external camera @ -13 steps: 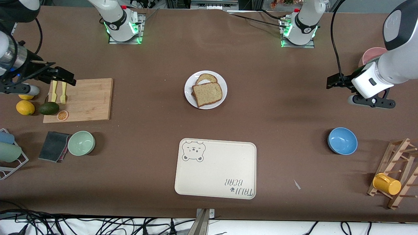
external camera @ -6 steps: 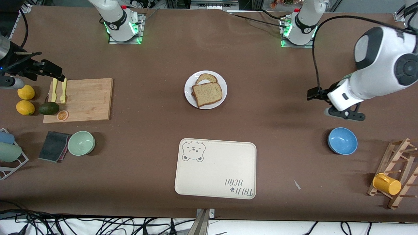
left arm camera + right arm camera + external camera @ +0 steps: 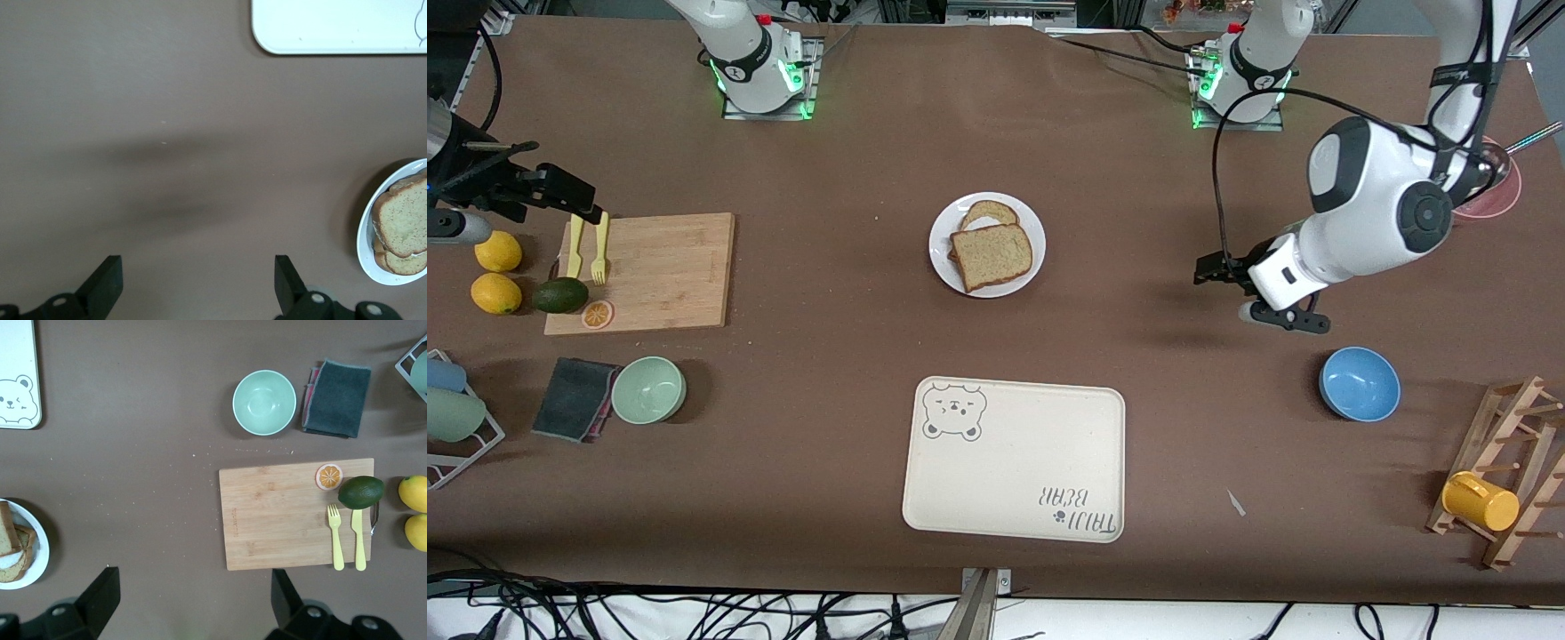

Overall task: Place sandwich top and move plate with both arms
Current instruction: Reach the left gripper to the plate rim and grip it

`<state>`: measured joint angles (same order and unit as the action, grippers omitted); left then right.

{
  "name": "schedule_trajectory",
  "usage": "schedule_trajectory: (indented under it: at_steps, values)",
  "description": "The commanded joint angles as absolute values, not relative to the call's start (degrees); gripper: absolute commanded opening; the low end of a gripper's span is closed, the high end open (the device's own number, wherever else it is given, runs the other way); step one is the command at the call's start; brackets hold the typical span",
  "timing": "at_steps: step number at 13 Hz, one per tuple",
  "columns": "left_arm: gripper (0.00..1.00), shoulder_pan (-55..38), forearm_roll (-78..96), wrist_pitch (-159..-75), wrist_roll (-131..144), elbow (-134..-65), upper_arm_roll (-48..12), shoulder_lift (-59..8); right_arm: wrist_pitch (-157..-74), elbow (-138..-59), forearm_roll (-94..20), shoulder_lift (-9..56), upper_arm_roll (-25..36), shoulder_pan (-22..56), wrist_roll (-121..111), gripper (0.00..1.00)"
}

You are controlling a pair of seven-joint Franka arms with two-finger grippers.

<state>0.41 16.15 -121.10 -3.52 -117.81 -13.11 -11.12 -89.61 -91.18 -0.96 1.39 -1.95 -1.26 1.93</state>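
Your right gripper [image 3: 583,206] hangs over the cutting board's [image 3: 663,271] edge, well apart from the plate [image 3: 941,258], fingers spread wide, holding nothing. The sandwich top [image 3: 991,256] already sits on the stack on the plate, so the placing looks done. Your left gripper [image 3: 1209,269] hovers over bare table beside the plate, fingers wide and empty, likely lining up for the plate's rim.

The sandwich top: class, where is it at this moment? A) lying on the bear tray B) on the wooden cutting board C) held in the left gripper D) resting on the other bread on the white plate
D: the sandwich top lies over the other bread on the plate; neither gripper touches it.
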Motion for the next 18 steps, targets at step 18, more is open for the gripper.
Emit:
schedule_trajectory:
  at_steps: [18]
  values:
    - [0.97,-17.05,67.61,-138.34,-20.59,-118.83,-17.05,-30.92,-88.33,-89.12,0.09,3.08,-1.93,-1.14,2.29,1.0]
